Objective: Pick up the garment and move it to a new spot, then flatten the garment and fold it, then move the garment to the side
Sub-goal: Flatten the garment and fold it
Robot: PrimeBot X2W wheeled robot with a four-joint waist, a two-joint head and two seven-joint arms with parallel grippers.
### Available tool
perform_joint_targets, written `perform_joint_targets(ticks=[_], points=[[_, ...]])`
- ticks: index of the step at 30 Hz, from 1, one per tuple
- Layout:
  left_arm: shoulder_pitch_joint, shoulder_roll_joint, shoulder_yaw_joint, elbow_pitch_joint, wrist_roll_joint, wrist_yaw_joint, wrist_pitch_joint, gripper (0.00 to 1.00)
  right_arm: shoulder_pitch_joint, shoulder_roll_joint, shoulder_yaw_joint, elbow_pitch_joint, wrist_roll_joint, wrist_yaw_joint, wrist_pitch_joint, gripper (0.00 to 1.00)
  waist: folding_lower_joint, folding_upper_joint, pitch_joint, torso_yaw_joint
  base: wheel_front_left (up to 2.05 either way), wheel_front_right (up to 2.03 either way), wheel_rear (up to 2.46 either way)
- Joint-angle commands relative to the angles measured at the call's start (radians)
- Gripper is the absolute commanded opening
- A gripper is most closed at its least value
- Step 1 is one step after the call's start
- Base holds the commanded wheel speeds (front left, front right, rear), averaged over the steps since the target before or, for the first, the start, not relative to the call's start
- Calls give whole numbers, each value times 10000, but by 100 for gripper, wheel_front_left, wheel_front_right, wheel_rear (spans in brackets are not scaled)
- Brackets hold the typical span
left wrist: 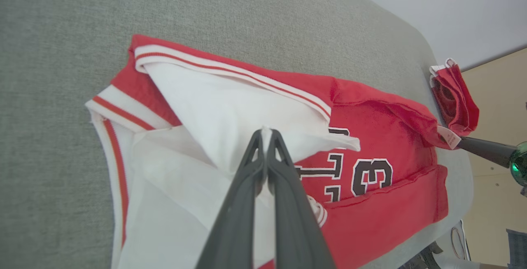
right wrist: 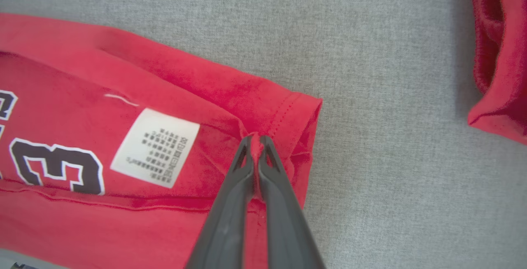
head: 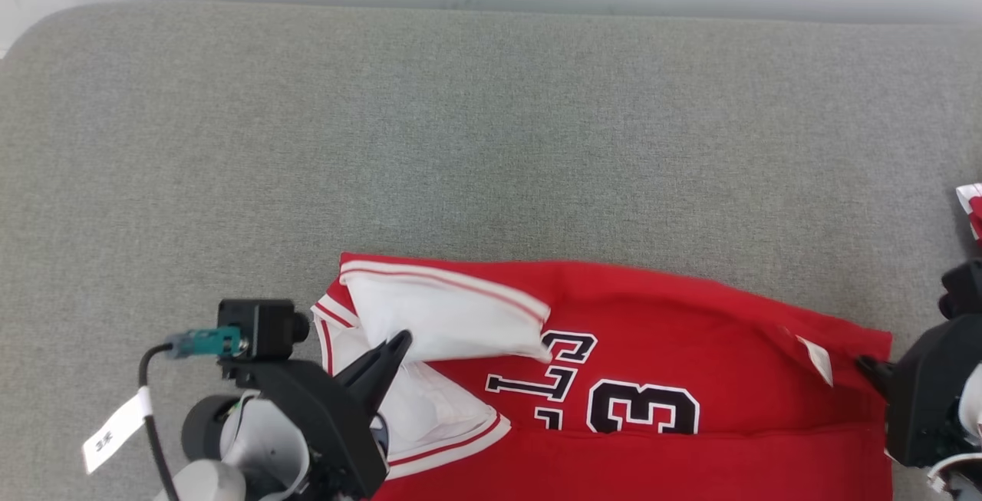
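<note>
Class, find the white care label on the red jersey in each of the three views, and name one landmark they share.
Head view: care label at the right, on the jersey's end by the right gripper.
Left wrist view: far right, mid-height.
Right wrist view: left of centre.
Shared landmark: the black number 3.

The garment (head: 690, 309) is soft, matt red knit cloth. Its care label (right wrist: 155, 147) is smooth white fabric. The bench (head: 460, 140) wears coarse grey woven cloth. The left claw (left wrist: 266, 131) and right claw (right wrist: 255, 138) are smooth, dull-sheened dark plastic.
</note>
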Motion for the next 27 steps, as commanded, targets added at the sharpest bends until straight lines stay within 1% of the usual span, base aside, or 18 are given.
perform_joint_targets(ticks=[1,7,10,21,27], points=[[127,96,88,-62,-72,51,-64,0,108,-164,-31,38,-135,-7,-30,0,2,1,-35,29,0,0,0],[498,237,275,-365,-299,98,-162,0,244,-540,66,124,-429,-7,-3,0,2,1,-177,166,0,0,0],[552,283,411,-511,-355,134,-241,0,238,-614,22,149,-520,-7,4,0,2,1,-233,235,0,0,0],[725,333,631,-965,-594,-2,-436,0,275,-481,-63,187,-734,-7,8,0,2,1,-353,428,0,0,0],[1139,482,689,-1222,-691,156,-409,0,316,-546,-136,54,-774,-7,133,0,2,1,-379,477,0,0,0]])
